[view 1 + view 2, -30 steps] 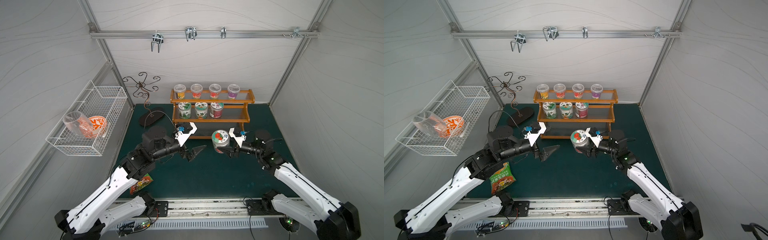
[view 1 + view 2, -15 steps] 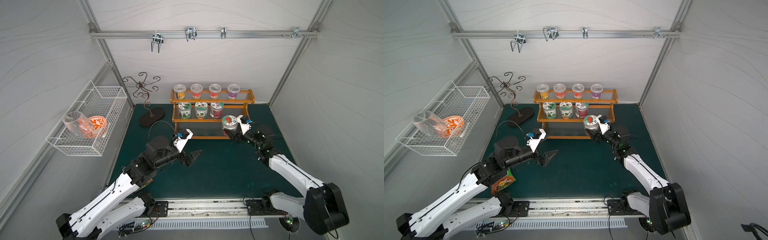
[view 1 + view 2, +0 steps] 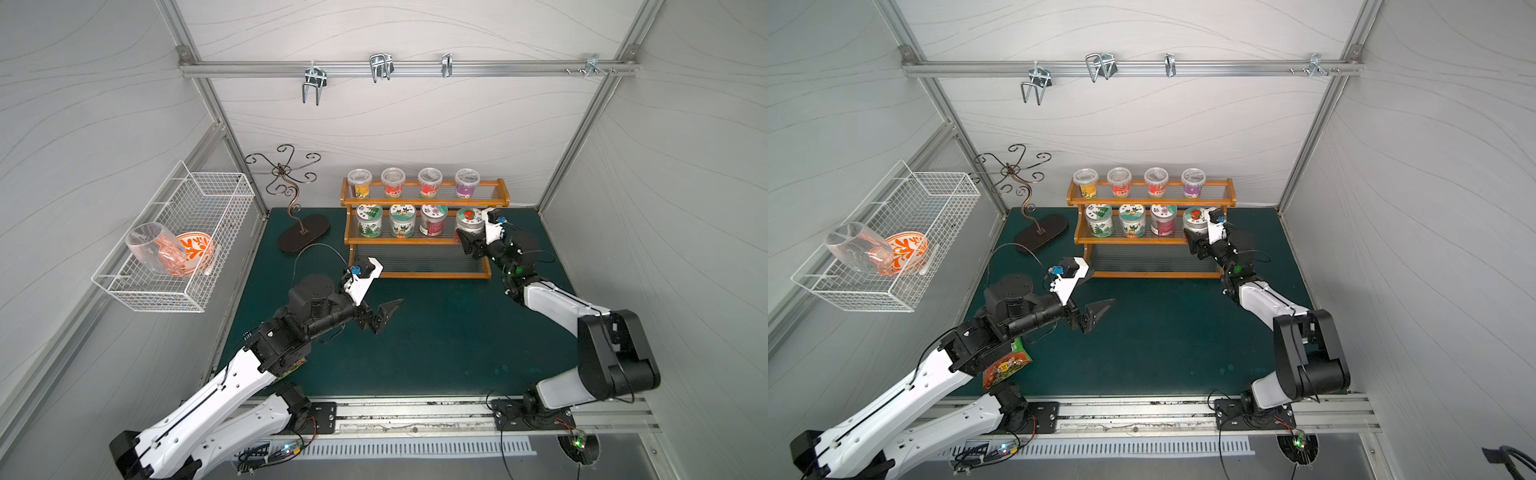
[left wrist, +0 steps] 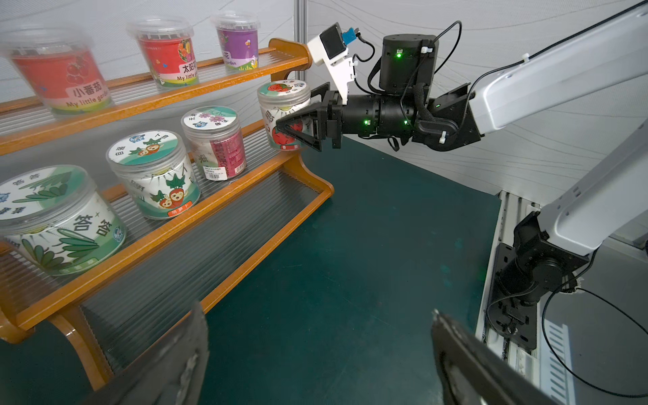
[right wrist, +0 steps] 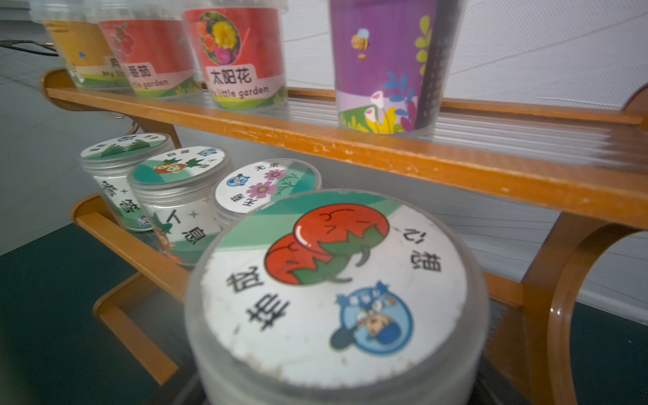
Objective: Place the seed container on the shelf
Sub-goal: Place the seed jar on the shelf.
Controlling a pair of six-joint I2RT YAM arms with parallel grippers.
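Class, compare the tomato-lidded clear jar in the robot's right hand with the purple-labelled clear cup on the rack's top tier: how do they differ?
The tomato-lidded clear jar is squat and straight-sided; the purple-labelled clear cup tapers downward. The jar's lid is printed; the cup's is clear. The right hand grips the jar at the middle tier's right end; the cup stands free. Both are upright, see-through and labelled.

Shelf (image 3: 415, 274) at the back of the tabletop (image 3: 436, 340), four cups (image 3: 393, 183) on its top tier, three jars (image 3: 402, 220) on the middle tier, seed container (image 3: 467, 220) at that tier's right end in the right pincer (image 4: 296, 111), stand (image 3: 303, 232) left of the shelf, glass (image 3: 151, 247) and bowl (image 3: 197, 253) in the basket (image 3: 216, 199).
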